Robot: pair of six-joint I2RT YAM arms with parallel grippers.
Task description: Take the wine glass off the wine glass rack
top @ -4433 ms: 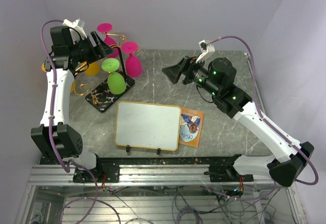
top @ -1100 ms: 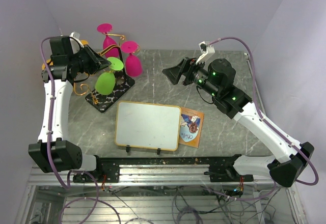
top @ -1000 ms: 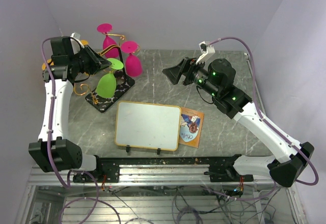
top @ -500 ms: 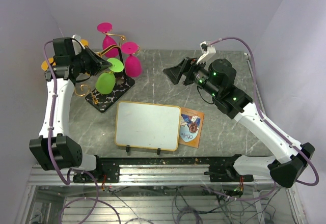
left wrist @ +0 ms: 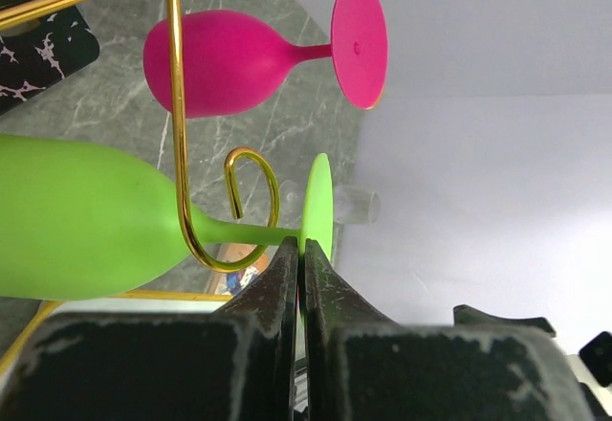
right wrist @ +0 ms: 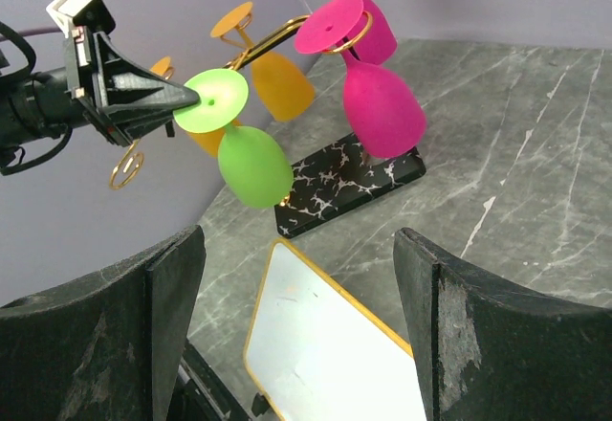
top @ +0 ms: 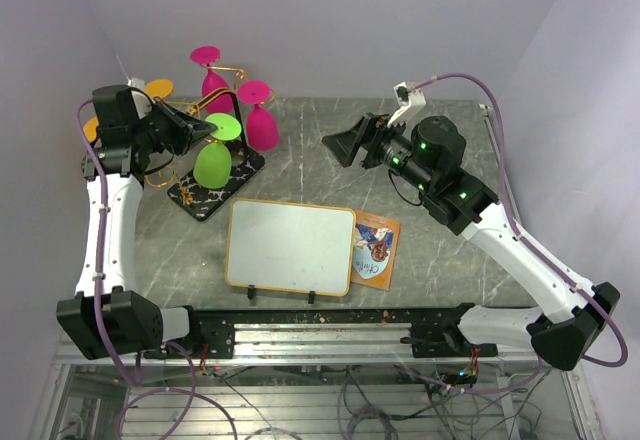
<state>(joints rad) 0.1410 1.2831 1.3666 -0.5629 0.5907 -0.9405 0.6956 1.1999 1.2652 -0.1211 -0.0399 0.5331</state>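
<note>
The wine glass rack stands at the table's back left on its black marble-look base, with gold wire arms. A green wine glass hangs upside down, its stem caught in a gold curl. My left gripper is shut on the rim of that glass's round foot. My right gripper hovers open over the middle of the table, far from the rack, with nothing between its fingers.
Two pink glasses and orange glasses also hang on the rack. A gold-framed whiteboard and a picture card lie in front. Walls close in behind and to the left.
My left gripper has closed on the green glass's foot, and it has moved a little toward the front of the table. The green glass has swung a little. The right arm has stayed still.
</note>
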